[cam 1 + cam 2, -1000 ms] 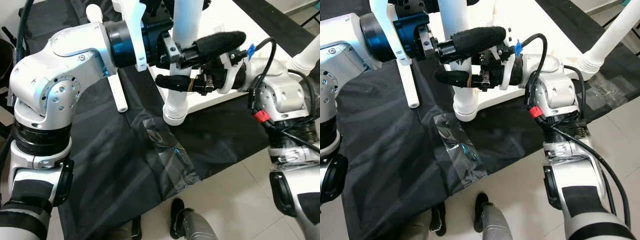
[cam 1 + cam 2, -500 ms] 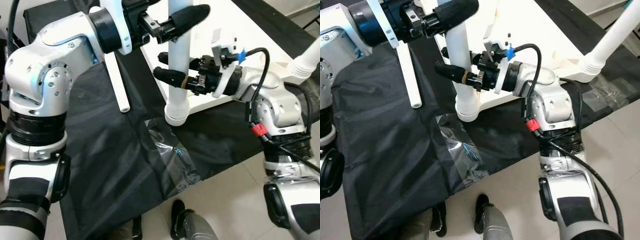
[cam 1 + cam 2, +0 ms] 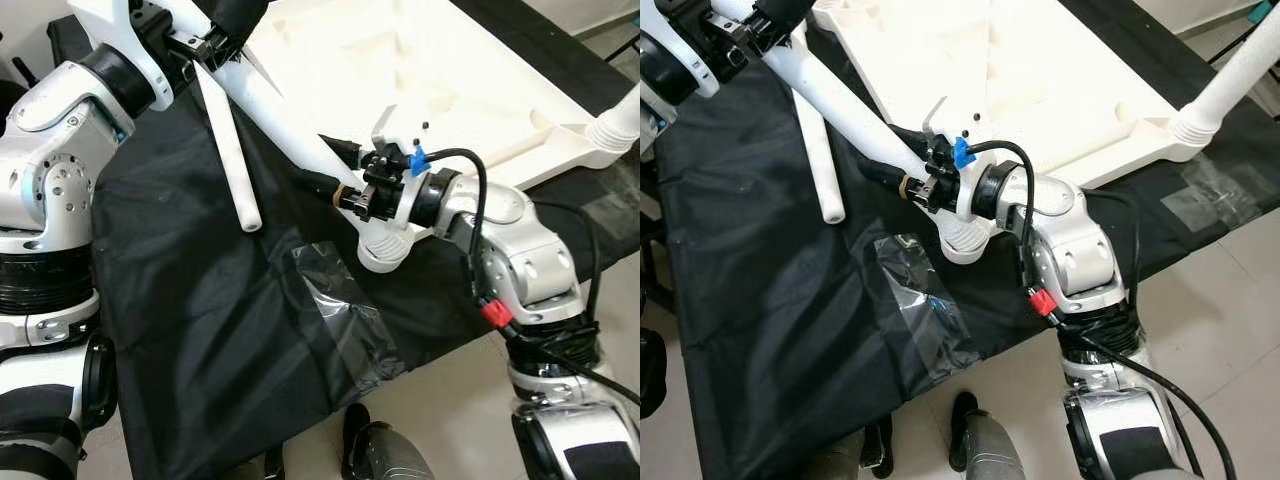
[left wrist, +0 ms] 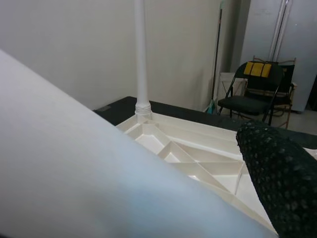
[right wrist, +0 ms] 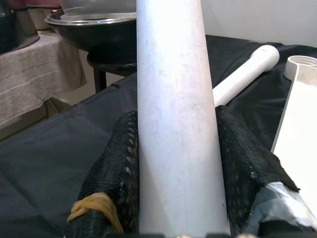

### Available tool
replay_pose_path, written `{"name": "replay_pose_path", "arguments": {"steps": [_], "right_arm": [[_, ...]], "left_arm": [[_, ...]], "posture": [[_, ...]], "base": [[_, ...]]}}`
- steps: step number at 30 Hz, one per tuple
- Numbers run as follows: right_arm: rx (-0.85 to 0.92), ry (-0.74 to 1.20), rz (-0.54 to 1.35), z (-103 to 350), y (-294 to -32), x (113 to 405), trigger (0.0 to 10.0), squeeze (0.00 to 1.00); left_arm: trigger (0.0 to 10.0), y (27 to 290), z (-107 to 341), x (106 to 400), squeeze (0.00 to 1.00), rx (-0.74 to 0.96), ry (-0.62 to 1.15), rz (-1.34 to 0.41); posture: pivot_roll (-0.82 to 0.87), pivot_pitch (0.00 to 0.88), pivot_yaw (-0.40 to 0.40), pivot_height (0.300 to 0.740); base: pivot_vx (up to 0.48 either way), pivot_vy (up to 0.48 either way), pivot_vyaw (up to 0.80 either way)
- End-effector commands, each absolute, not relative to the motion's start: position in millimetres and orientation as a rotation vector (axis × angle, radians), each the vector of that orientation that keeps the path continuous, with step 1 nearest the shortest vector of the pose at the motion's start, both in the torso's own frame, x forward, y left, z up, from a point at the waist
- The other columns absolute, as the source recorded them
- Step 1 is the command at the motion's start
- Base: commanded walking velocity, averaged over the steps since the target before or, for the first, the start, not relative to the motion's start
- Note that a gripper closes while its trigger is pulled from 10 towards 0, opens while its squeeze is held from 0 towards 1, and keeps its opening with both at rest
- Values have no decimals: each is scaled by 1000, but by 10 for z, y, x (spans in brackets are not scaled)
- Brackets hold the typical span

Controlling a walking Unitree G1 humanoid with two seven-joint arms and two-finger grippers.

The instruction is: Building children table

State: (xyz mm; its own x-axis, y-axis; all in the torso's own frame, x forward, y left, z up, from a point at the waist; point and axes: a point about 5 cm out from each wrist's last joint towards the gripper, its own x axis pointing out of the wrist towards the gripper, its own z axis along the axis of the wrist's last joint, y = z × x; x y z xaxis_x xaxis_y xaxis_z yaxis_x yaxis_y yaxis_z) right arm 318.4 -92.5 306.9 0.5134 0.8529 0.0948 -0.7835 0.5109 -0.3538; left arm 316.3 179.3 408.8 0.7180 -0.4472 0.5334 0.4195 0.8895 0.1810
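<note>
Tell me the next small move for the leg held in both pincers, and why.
Probably swing the leg's ribbed end toward a free corner socket of the upturned tabletop. The right pincer clamps it near that end, the left pincer holds the top, and it hangs tilted over the black cloth, not seated anywhere.

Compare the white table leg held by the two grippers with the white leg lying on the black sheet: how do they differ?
The held leg is tilted and off the sheet, gripped by the left gripper and right gripper; the loose leg lies flat on the black sheet, untouched. The held leg looks thicker. Both are white tubes.
</note>
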Motion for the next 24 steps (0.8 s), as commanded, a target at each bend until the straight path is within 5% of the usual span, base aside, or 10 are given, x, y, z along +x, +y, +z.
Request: {"name": "replay_pose_path", "arguments": {"steps": [1, 9, 14, 24], "right_arm": [[-222, -234, 976, 2950, -984, 3202, 0, 0], [-215, -250, 904, 3008, -1012, 3221, 0, 0], [-253, -340, 867, 3073, -1004, 3221, 0, 0], [-297, -452, 883, 3198, -973, 3179, 0, 0]], "left_arm": [[10000, 2024, 3981, 3239, 0, 66, -547, -347], [10000, 1973, 4008, 3234, 0, 22, -599, -377], [10000, 1570, 3969, 3220, 0, -343, -565, -741], [10000, 1171, 4006, 3039, 0, -433, -572, -976]], "posture": [[25, 353, 5, 740], [28, 343, 5, 740], [28, 324, 6, 740], [31, 312, 8, 740]], "base": [[0, 0, 0], [0, 0, 0], [0, 0, 0], [0, 0, 0]]}}
